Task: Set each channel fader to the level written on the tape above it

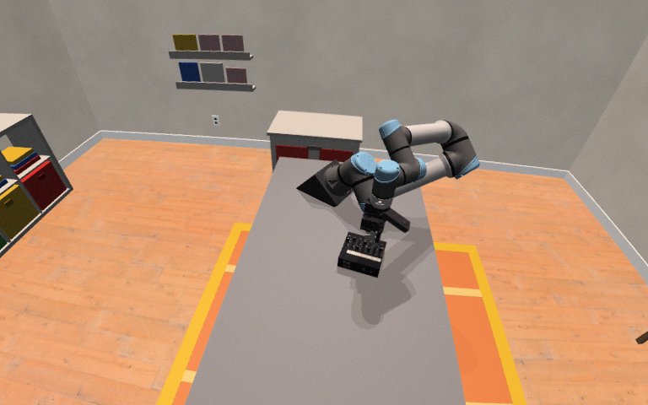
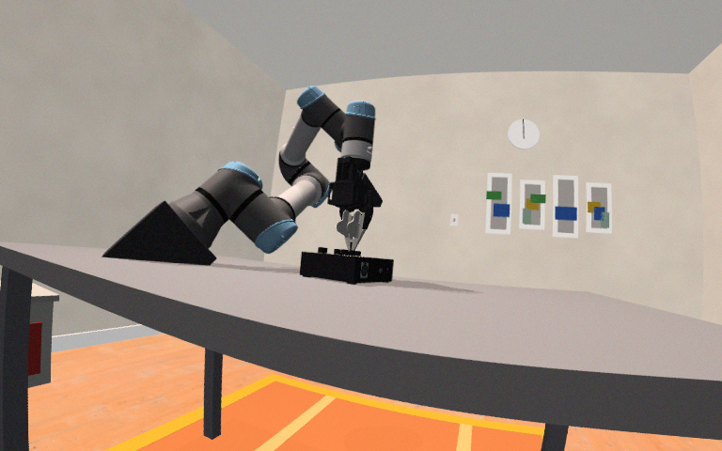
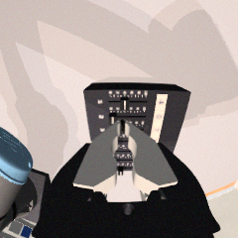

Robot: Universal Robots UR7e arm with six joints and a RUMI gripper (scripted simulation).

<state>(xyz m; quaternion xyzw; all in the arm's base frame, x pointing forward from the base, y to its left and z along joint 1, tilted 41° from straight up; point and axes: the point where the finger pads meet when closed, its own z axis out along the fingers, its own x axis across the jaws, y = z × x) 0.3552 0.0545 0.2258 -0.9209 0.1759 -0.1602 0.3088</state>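
The lighting desk (image 1: 361, 253) is a small black box on the grey table, right of the middle. It also shows in the exterior view (image 2: 346, 267) and in the wrist view (image 3: 136, 114). A pale tape strip (image 3: 159, 116) runs along the desk's right side in the wrist view. Several fader slots with small caps lie on the panel; the written levels are too small to read. My gripper (image 3: 121, 120) (image 2: 352, 243) points straight down with its fingers shut, the tips low over a middle fader slot, near the desk top. Whether the tips touch a fader cap I cannot tell.
The arm's black wedge base (image 1: 323, 184) stands on the table behind the desk. A white cabinet (image 1: 315, 132) stands at the table's far end. A shelf unit with coloured bins (image 1: 1, 186) stands at the left wall.
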